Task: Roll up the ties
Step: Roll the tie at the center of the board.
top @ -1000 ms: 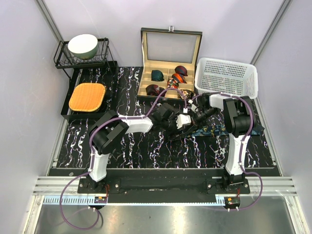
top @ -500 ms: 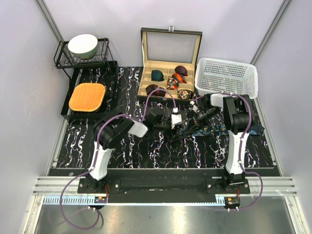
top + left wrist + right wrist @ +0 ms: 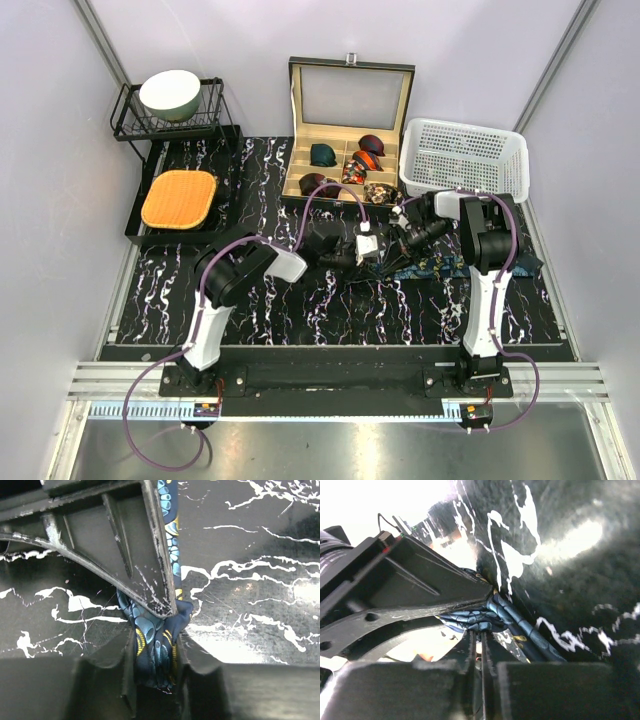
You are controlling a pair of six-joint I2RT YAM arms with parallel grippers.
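1. Overhead view only: the tie (image 3: 440, 268) lies flat on the counter (image 3: 280, 300), on the near side of the box (image 3: 350, 95).
2. Wrist views only: the left tool (image 3: 155, 655) clamps the bunched end; the right tool (image 3: 477, 640) is closed tight on folds.
3. Tie: navy, teal-and-gold ovals.

Left arm (image 3: 250, 268): reaching right, low.
Left gripper (image 3: 155, 672): clamped on tie (image 3: 152, 637).
Right gripper (image 3: 477, 642): closed tight, nose to nose with its partner.

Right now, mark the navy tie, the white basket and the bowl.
navy tie (image 3: 155, 647), left wrist view, bunched fold.
white basket (image 3: 462, 158), top external view, bare mesh floor.
bowl (image 3: 168, 90), top external view, white inside.
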